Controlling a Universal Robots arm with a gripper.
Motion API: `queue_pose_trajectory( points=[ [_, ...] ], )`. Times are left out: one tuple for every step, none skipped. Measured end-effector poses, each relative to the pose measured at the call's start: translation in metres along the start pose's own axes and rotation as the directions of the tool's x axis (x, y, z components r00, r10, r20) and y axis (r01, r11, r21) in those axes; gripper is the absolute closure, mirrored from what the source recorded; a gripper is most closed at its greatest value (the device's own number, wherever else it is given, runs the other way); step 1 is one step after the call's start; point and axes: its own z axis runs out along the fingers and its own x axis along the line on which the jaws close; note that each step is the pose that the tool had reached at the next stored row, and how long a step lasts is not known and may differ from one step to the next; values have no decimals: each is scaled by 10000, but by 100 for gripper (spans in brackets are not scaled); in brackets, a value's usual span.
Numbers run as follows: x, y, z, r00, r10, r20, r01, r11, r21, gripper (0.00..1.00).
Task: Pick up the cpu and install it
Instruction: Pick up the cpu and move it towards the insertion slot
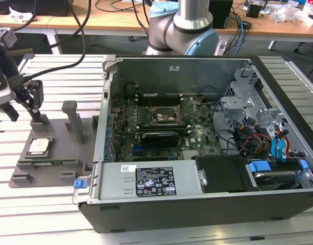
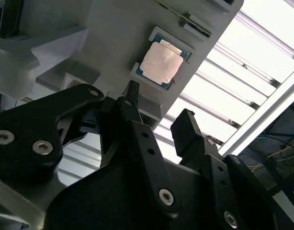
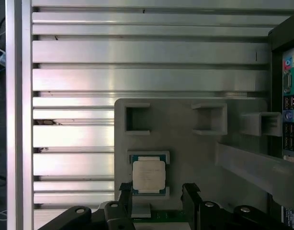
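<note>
On the grey fixture plate point(image 3: 185, 153), the cpu point(image 3: 148, 176) lies below the spread-apart pincer point(image 3: 158, 187), one tip seemingly overlapping its corner.

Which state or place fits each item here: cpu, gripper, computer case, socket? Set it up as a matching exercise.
Things:
1. cpu
2. gripper
3. computer case
4. socket

States or places:
a. open, holding nothing
b. on the motherboard
c. resting in the fixture plate
d. side open, interior exposed

Pairs: 1-c, 2-a, 3-d, 4-b

Cpu point(image 3: 148, 176) on fixture plate point(image 3: 185, 153); end effector point(image 3: 158, 192) seemingly spread.
</note>
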Motion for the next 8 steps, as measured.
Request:
queue_pose_trajectory(
  points=[
    [1, 0, 7, 10000, -40, 0, 40, 10000, 18, 45],
    [1, 0, 25, 10000, -51, 1, 51, 10000, 28, 45],
    [2, 0, 55, 10000, -60, 1, 60, 10000, 29, 45],
    [3, 1, 75, 10000, -67, 0, 67, 10000, 30, 45],
    [3, 0, 75, 10000, -67, -1, 67, 10000, 30, 45],
    [3, 1, 76, 10000, -68, -1, 68, 10000, 29, 45],
    [3, 1, 76, 10000, -67, 1, 67, 10000, 29, 45],
    [3, 1, 76, 10000, -67, 0, 67, 10000, 28, 45]
  ],
)
